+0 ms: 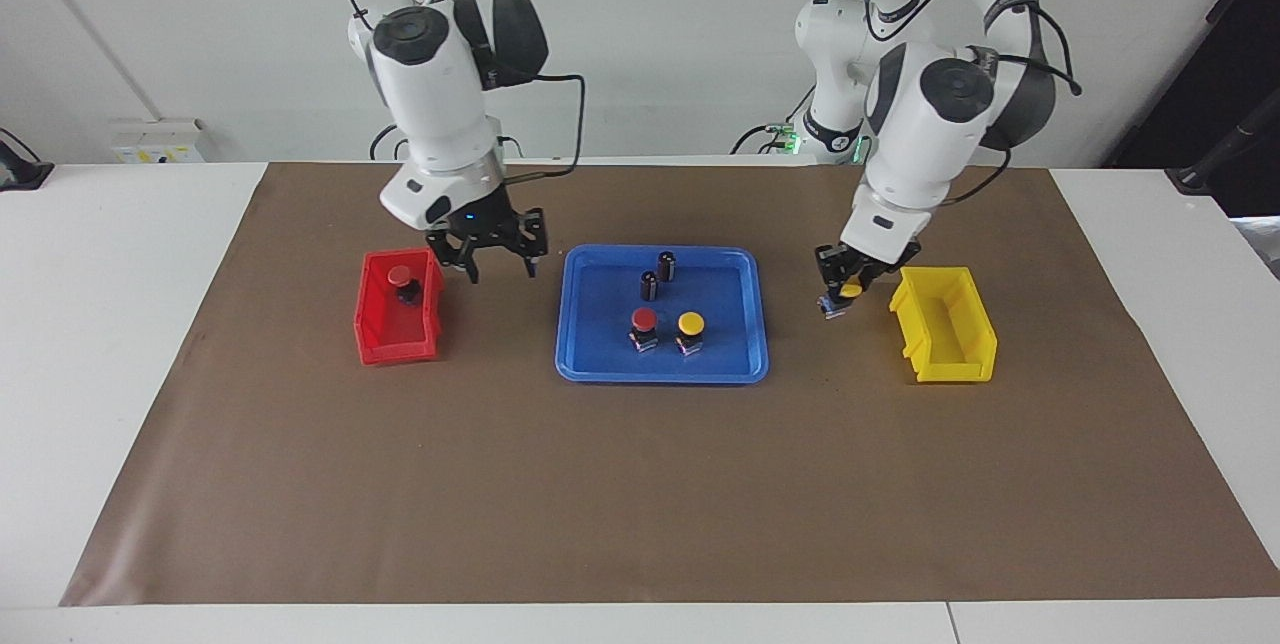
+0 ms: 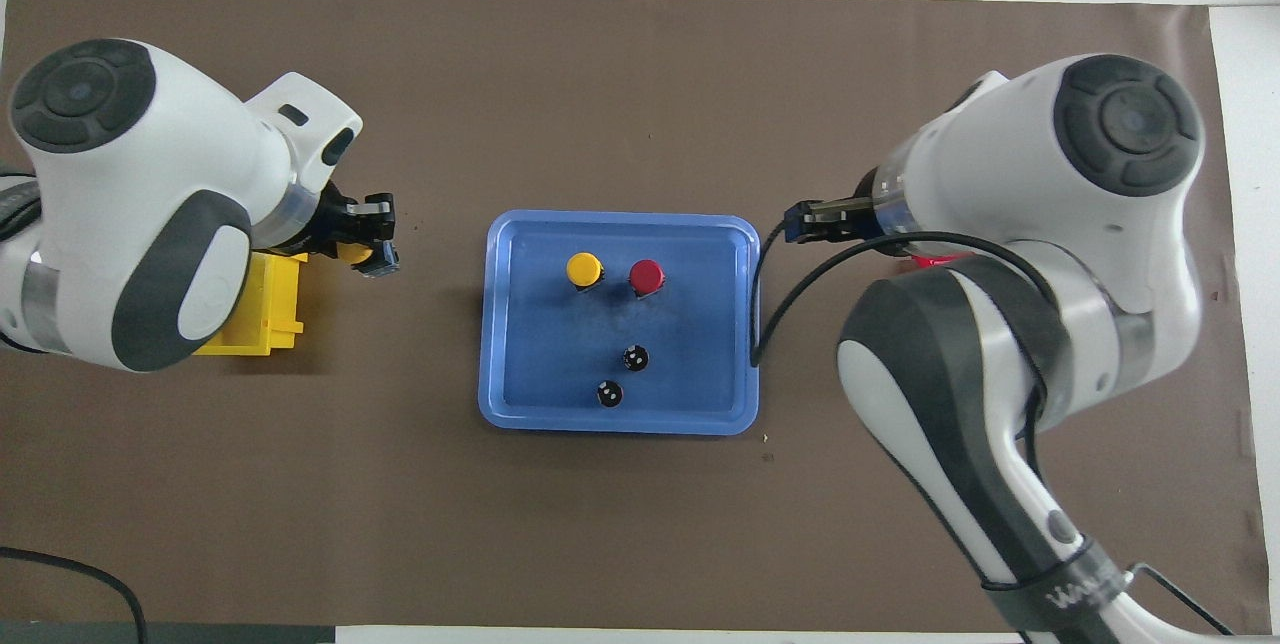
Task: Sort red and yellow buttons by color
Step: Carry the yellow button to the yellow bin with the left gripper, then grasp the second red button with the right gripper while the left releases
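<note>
A red button (image 1: 401, 275) lies in the red bin (image 1: 372, 324) toward the right arm's end. My right gripper (image 1: 500, 272) hangs open and empty over the paper between that bin and the blue tray (image 1: 600, 364). On the tray stand a red button (image 1: 644, 320) (image 2: 646, 275) and a yellow button (image 1: 690, 323) (image 2: 584, 269). My left gripper (image 1: 845, 292) (image 2: 372, 246) is shut on another yellow button (image 1: 851, 290), held over the paper between the tray and the yellow bin (image 1: 960, 364).
Two dark capless cylinders (image 1: 666, 264) (image 1: 649, 285) stand on the tray, nearer to the robots than the buttons. Brown paper (image 1: 640, 494) covers the table. In the overhead view my right arm hides most of the red bin (image 2: 935, 261).
</note>
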Robot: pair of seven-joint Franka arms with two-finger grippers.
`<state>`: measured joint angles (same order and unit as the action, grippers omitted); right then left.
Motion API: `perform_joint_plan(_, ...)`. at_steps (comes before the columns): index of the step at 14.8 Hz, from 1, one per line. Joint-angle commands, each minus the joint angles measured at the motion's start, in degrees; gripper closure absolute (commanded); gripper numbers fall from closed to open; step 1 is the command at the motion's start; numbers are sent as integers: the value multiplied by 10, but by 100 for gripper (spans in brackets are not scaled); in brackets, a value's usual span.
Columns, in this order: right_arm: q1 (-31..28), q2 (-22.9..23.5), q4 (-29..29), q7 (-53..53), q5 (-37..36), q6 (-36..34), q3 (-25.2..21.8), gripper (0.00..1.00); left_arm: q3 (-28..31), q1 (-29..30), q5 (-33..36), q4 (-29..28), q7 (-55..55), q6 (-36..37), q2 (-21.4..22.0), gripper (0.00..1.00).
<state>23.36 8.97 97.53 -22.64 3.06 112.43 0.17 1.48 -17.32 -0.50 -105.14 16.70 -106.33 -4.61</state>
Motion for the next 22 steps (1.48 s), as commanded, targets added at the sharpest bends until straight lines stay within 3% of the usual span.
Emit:
perform_joint_plan(1,61,133,-148,-113,-41,-26,-3,18,-4,71,10,-4,-122,33,27,96)
perform_joint_plan(4,84,147,-118,-126,-46,23,-2,8,-4,126,10,-14,-210,33,34,96)
perform_joint_plan(9,107,141,-52,-133,-46,71,-3,11,-5,173,10,-100,-268,-22,72,96)
perform_joint_plan(13,108,141,3,-138,-46,137,-2,15,-5,171,10,-182,-260,-107,95,96)
perform_joint_plan(16,121,142,15,-138,-46,150,-3,16,-5,169,10,-200,-259,-140,87,96)
perform_joint_plan(20,123,134,52,-137,-46,175,-3,16,-5,169,10,-256,-250,-237,74,96)
perform_joint_plan(22,122,133,55,-133,-47,176,-3,18,-5,169,10,-258,-244,-242,71,94)
